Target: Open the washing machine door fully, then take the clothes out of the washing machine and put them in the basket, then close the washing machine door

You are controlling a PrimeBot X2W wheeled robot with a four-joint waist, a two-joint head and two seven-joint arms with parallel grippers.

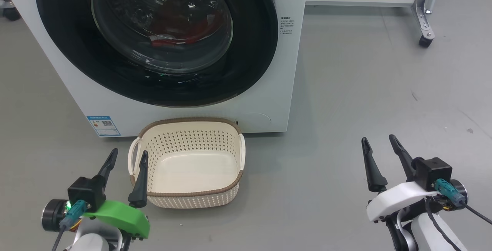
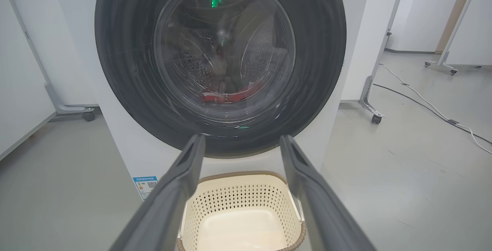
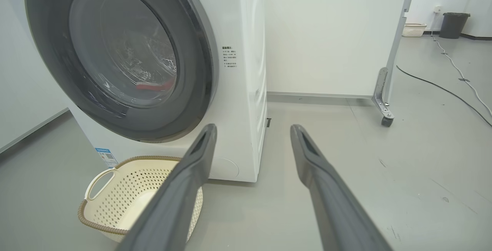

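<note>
Red clothes (image 1: 173, 43), dim behind glass door (image 1: 253, 51)

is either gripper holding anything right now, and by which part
Nothing is held: the left gripper and the right gripper are both open and empty, clear of the washing machine door.

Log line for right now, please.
door shut | clothes inside washer | basket empty, before washer | left pincer open | right pincer open | next: open door

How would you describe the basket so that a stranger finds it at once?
Find the big white washing machine with its round black door. On the grey floor before it sits the basket: cream, perforated, brown-rimmed, with two white side handles.
</note>
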